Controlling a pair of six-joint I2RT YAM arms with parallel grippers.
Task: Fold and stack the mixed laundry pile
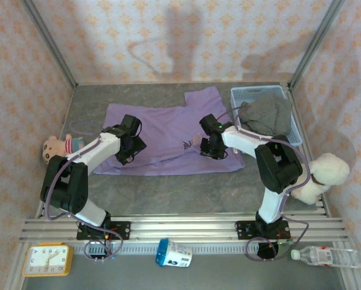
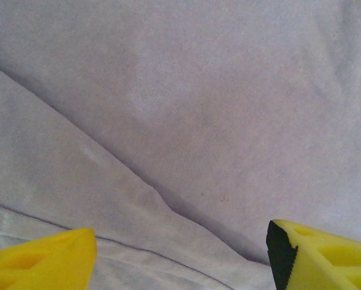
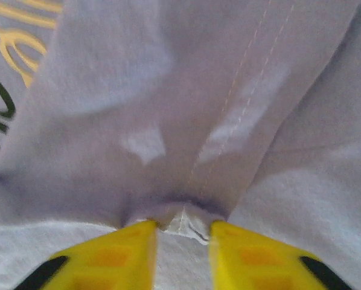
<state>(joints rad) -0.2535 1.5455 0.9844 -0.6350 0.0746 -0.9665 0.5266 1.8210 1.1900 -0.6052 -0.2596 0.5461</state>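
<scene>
As it lies, lilac shirt [image 1: 162, 127], lengthwise left-right

A grey, stone-patterned surface [image 1: 168, 193] is seen from above. A lilac-purple long-sleeved cloth shirt [image 1: 162, 130] lies spread across its middle, with one part reaching toward the far right. Just beside that part, in the far right corner, sits a light blue plastic mesh basket [image 1: 259, 90]. A small pink and beige plush doll [image 1: 57, 147] lies at the left edge, and a white plush teddy bear [image 1: 322, 175] at the right edge. A silver metal rail [image 1: 180, 225] crosses the near side. Nearer than the rail lie a yellow square alarm clock [image 1: 46, 260] on the left, a white and blue cup [image 1: 174, 254] on its side in the middle, and a clear plastic bottle [image 1: 325, 257] on its side on the right.
</scene>
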